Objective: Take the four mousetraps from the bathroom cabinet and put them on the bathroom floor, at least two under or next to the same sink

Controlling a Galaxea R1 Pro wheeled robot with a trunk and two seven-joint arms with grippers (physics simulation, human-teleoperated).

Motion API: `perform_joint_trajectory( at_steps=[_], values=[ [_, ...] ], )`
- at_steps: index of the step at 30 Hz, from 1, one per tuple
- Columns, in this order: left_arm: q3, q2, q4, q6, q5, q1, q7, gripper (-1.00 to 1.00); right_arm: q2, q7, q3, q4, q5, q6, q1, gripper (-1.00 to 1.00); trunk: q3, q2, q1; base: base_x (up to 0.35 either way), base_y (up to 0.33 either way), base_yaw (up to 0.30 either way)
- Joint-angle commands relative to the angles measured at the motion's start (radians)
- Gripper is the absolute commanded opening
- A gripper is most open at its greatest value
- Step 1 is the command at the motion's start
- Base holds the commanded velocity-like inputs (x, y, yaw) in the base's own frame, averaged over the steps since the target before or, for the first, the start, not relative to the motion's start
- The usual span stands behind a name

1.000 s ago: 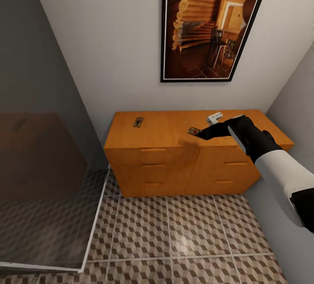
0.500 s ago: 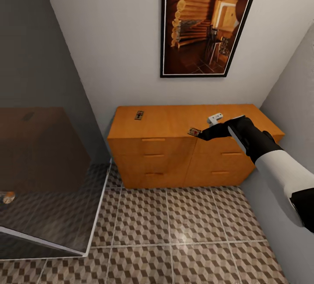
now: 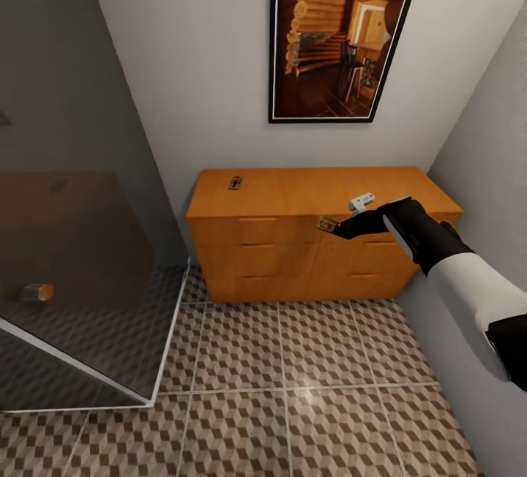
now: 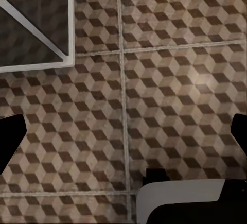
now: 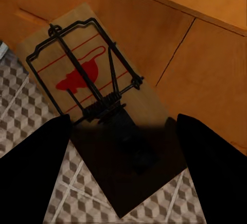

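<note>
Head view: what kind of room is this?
Probably a bathroom. A glass shower screen stands on cube-patterned floor tiles, beside a low wooden cabinet under a framed picture. The right gripper holds a mousetrap.

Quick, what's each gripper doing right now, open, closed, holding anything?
Left gripper: open, holding nothing.
Right gripper: closed on a mousetrap.
</note>
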Motion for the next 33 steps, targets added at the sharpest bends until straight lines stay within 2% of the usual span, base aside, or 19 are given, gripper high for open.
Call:
perform_joint_trajectory(
  at_steps=[1, 7, 10, 16, 19, 21, 22, 24, 27, 30, 33],
  values=[
    [-0.007, 0.0, 0.004, -0.006, 0.004, -0.002, 0.001, 1.0, -0.001, 0.0, 0.005, 0.005, -0.004, 0.004, -0.001, -1.0, -0.002, -0.002, 0.0, -0.252, 0.0, 0.0],
    [-0.007, 0.0, 0.004, -0.006, 0.004, -0.002, 0.002, 1.0, -0.001, 0.001, 0.005, 0.038, -0.005, 0.0, -0.001, -1.0, -0.002, -0.002, 0.0, -0.211, 0.0, 0.0],
    [-0.007, 0.001, 0.004, -0.006, 0.004, -0.002, 0.001, 1.0, 0.002, 0.001, 0.006, 0.084, -0.006, -0.021, -0.001, -1.0, -0.002, -0.002, 0.0, -0.051, 0.0, 0.0],
    [-0.007, 0.0, 0.003, -0.006, 0.004, -0.002, 0.002, 1.0, 0.013, 0.001, 0.006, 0.26, -0.008, -0.168, -0.001, -1.0, -0.002, -0.002, 0.0, -0.011, 0.0, 0.0],
    [-0.007, 0.0, 0.003, -0.006, 0.004, -0.002, 0.002, 1.0, 0.027, 0.001, 0.006, 0.383, -0.009, -0.266, -0.001, -1.0, -0.002, -0.002, 0.0, -0.002, 0.0, 0.0],
    [-0.007, 0.0, 0.003, -0.006, 0.004, -0.002, 0.002, 1.0, 0.036, 0.001, 0.006, 0.485, -0.01, -0.361, -0.001, -1.0, -0.002, -0.002, 0.0, 0.0, 0.0, 0.0],
    [-0.007, 0.0, 0.003, -0.006, 0.004, -0.002, 0.002, 1.0, 0.045, 0.001, 0.006, 0.553, -0.01, -0.432, -0.001, -1.0, -0.002, -0.002, 0.0, 0.0, 0.0, 0.0],
    [-0.007, 0.0, 0.003, -0.006, 0.004, -0.002, 0.002, 1.0, 0.051, 0.001, 0.006, 0.593, -0.01, -0.493, 0.005, -1.0, -0.002, -0.002, 0.0, 0.0, 0.0, 0.0],
    [-0.007, -0.001, 0.003, -0.006, 0.004, -0.002, 0.002, 1.0, 0.055, 0.002, 0.006, 0.618, -0.01, -0.558, 0.077, -1.0, -0.002, -0.002, 0.0, 0.0, 0.0, 0.0],
    [-0.007, -0.001, 0.003, -0.006, 0.004, -0.002, 0.002, 1.0, 0.058, 0.001, 0.006, 0.627, -0.011, -0.637, 0.184, -1.0, -0.002, -0.002, 0.0, 0.0, 0.0, 0.0],
    [-0.007, -0.001, 0.003, -0.006, 0.004, -0.002, 0.002, 1.0, 0.06, 0.001, 0.006, 0.629, -0.011, -0.697, 0.238, -1.0, -0.002, -0.002, 0.0, 0.0, 0.0, 0.0]
  ],
)
